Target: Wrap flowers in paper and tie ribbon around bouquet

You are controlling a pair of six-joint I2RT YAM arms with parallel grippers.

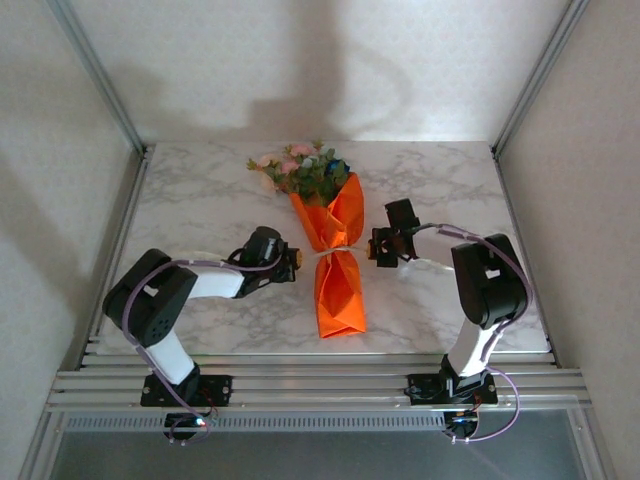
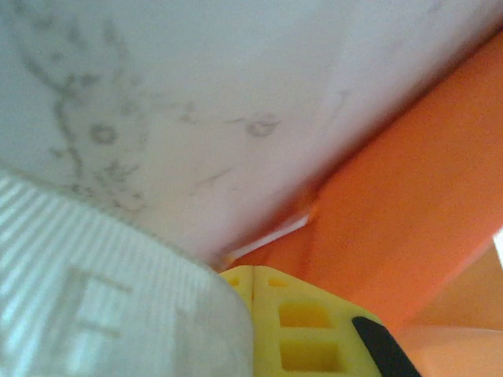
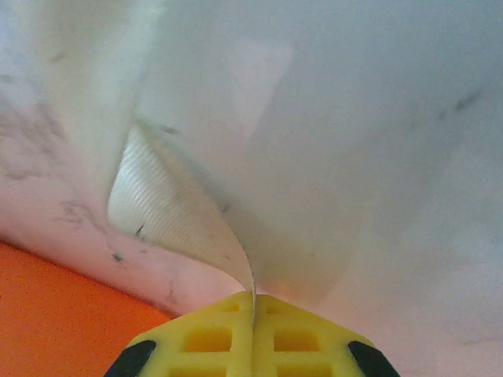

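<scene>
I'm clamping ribbon (image 3: 173,212) ends with left fingers (image 2: 256,314) and right fingers (image 3: 258,322), either side of bouquet (image 1: 340,290); reckoning ribbon limp, slippery, best gripping close to bouquet.

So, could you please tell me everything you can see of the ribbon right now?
The ribbon is a thin, pale cream, translucent strip with a fine ribbed weave. It crosses the pinched waist of the orange paper on the marble table. One end runs into the shut right gripper, curling above it; the other drapes over the shut left gripper.
</scene>
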